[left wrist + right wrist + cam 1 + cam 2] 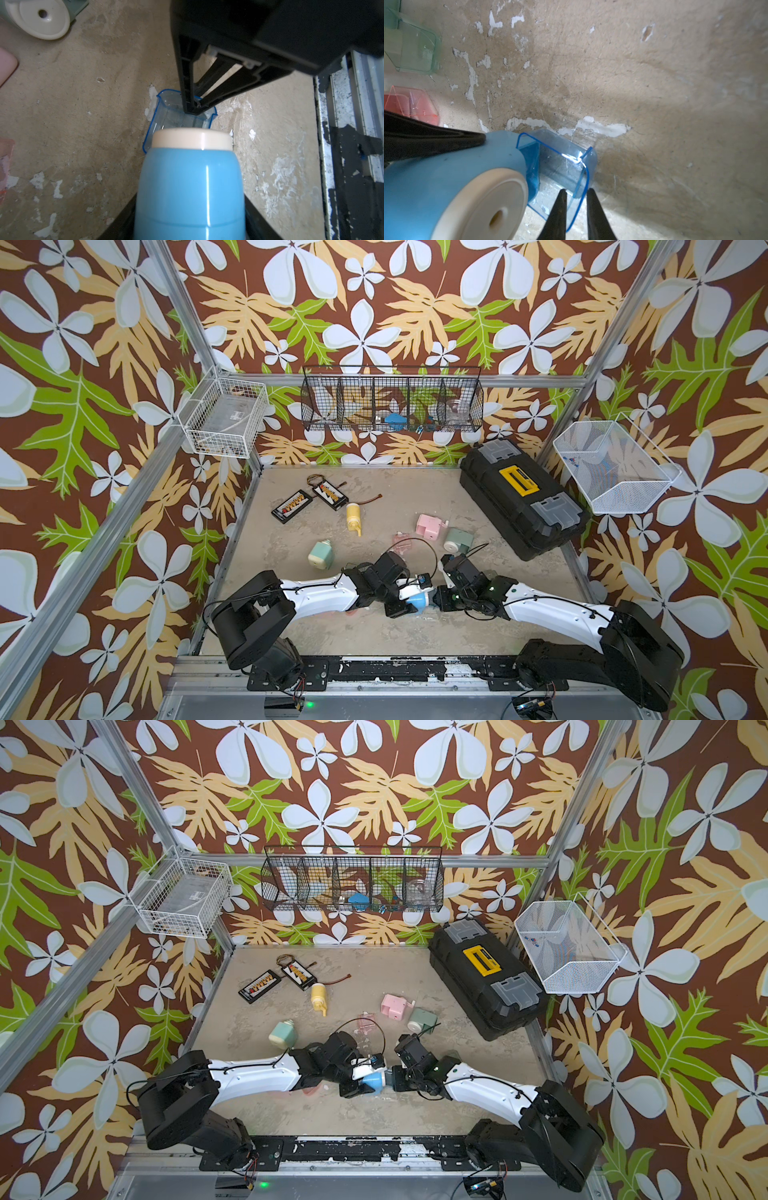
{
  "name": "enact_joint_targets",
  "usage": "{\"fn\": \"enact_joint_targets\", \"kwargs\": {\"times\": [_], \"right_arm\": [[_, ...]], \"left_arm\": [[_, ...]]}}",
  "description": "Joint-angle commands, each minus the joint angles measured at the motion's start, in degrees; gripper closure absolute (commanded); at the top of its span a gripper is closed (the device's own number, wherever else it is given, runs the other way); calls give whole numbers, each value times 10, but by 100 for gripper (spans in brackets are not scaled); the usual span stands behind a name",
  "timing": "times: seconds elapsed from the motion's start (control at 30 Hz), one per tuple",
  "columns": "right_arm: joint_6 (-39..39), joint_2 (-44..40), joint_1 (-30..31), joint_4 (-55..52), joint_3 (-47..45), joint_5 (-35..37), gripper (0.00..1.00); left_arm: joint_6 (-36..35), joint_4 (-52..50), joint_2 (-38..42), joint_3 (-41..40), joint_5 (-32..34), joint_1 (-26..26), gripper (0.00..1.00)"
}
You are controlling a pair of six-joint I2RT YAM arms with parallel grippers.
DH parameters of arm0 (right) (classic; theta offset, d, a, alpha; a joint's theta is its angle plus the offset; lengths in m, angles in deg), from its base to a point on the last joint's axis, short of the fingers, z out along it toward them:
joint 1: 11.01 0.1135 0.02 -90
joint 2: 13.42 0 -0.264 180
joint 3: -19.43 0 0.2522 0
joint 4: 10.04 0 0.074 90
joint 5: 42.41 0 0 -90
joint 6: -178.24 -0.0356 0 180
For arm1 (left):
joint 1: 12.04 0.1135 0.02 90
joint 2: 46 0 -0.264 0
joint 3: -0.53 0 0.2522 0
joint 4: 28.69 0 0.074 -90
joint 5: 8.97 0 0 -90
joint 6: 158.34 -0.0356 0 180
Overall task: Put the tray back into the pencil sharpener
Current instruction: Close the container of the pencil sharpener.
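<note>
Blue tray [560,164] is sitting at the 6 o'clock end of the surface [365,635], squeezed between the two arms and only just showing in both top views. Its long axis is running 9-to-3, in line with the blue pencil sharpener [191,187]. The inner end is pointing to 9 o'clock and meeting the sharpener's body just under the cream face [483,205]; how far it is seated cannot be told, but most of the tray is sticking out. The rounded outer end is pointing to 3 o'clock. The open side is showing to both wrist cameras.

Right gripper [576,190] is coming in from 3 o'clock. Its jaws are standing narrow, straddling the tray's outer end wall, one finger [558,209] inside the tray and the other outside, closing on that wall.

Left gripper [190,220] is reaching in from 9 o'clock, jaws spread around the sharpener's body and gripping it on both flanks. The sharpener is lying with its long axis 9-to-3, its cream face and pencil hole looking toward 3 o'clock.

Further out, a green tray [415,47] and a red tray [411,106] are lying loose on the surface, apart from the blue pair. A pink sharpener [430,526] and a green sharpener [457,541] are resting near 12 to 1 o'clock of the grippers. A black toolbox [521,497] is sitting at 2 o'clock.
</note>
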Motion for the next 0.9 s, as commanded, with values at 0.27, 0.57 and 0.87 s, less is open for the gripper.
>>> {"fn": "enact_joint_targets", "kwargs": {"times": [0.27, 0.57, 0.87], "right_arm": [[30, 31, 1, -88, 26, 110, 85], [40, 32, 2, -56, 26, 60, 85], [11, 27, 2, 20, 4, -11, 85]], "left_arm": [[-12, -9, 1, -11, 38, 1, 55], [-10, -6, 1, -11, 35, 1, 55], [-6, 0, -2, -15, 30, 0, 55]]}}
